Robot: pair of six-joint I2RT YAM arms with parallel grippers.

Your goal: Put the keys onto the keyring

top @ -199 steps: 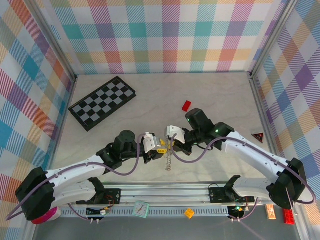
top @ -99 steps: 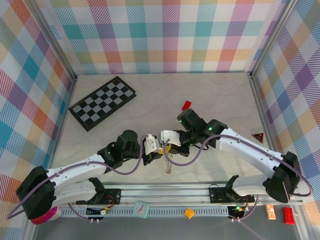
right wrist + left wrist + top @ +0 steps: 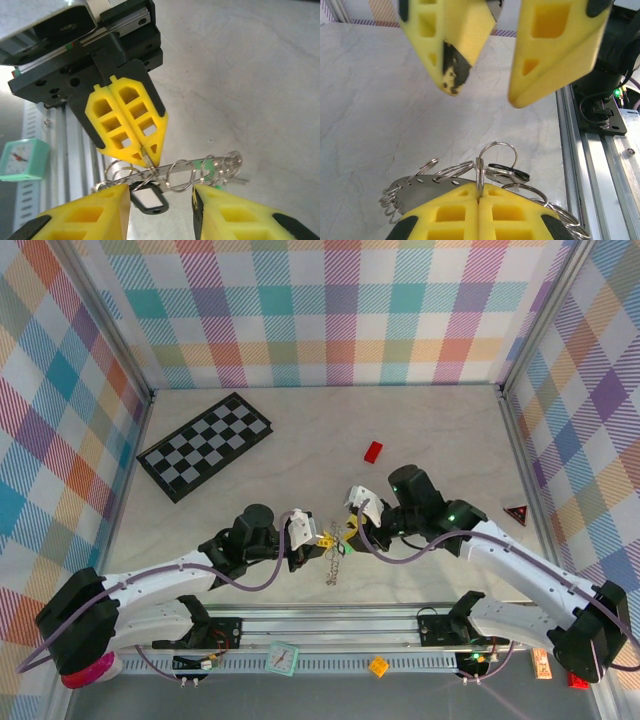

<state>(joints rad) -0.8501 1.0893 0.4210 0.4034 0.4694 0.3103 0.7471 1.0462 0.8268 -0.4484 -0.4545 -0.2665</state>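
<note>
Left gripper (image 3: 479,204): jaws pressed flat together, pinching one loop of the keyring (image 3: 447,175) at their very tip, clear of the table.

Right gripper (image 3: 160,192): jaws parted, holding nothing, facing the left one tip to tip.

Keyring's long axis runs crosswise in front of the right gripper's tips.

Black-headed key (image 3: 147,201) sits just beyond those tips, below the left tip and nearest the right arm. Cannot tell if it is threaded.

Green-headed key (image 3: 206,164) is farther along the chain, beside the right finger.
</note>
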